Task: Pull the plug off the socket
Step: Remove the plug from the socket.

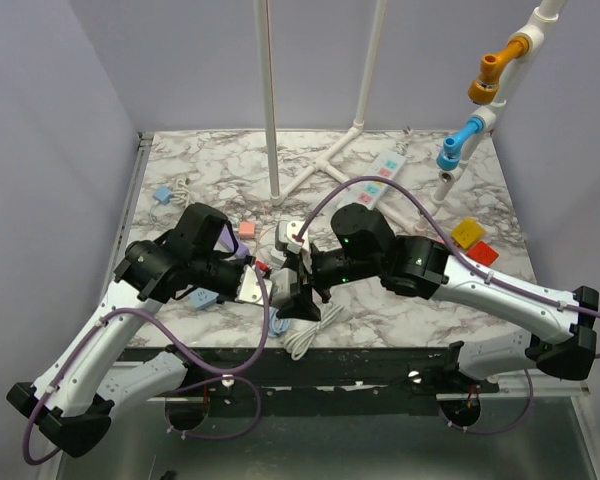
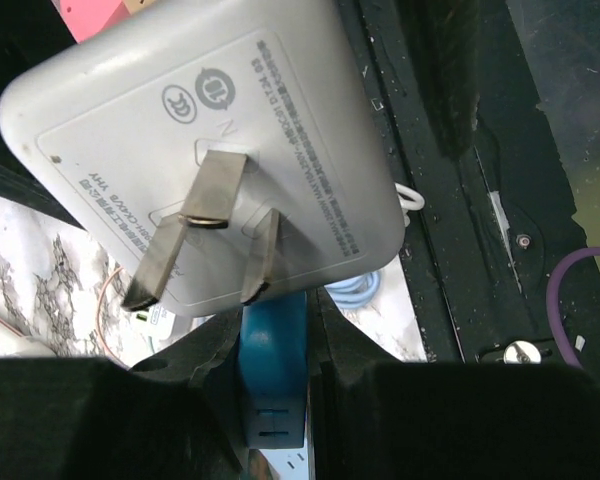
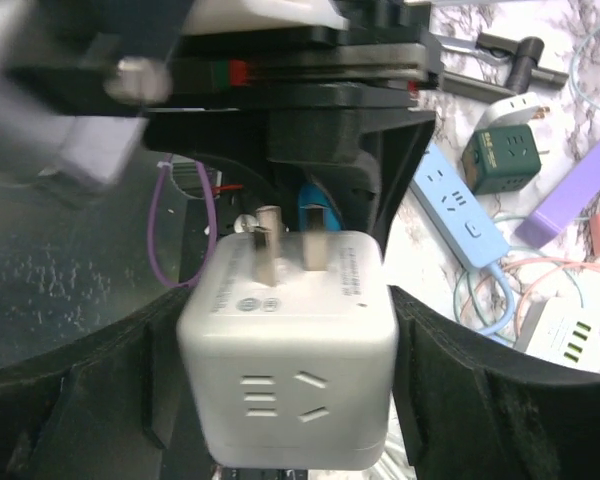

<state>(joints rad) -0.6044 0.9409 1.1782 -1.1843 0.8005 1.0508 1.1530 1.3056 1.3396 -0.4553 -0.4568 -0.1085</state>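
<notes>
Right wrist view: right claw (image 3: 290, 375) clamps the white cube adapter (image 3: 290, 340) between its fingers, prongs (image 3: 268, 245) bare. Just beyond them, the left claw (image 2: 273, 385) pinches the blue socket (image 3: 315, 205). A slackening grip could drop the adapter.

The right gripper (image 3: 290, 345) clamps a white cube plug (image 3: 290, 360) between its black fingers (image 3: 130, 390), one on each side face. The plug's three flat metal prongs (image 3: 268, 240) stand bare, pointing up the frame at the left gripper (image 3: 325, 185), whose dark jaws pinch a blue socket (image 3: 315, 208) just behind the prong tips. On the marbled bench (image 3: 430, 270) to the right lie a light blue power strip (image 3: 460, 215), a green cube adapter (image 3: 505, 155), a lilac bar (image 3: 575, 195) and a white charger with green ports (image 3: 565, 335)
</notes>
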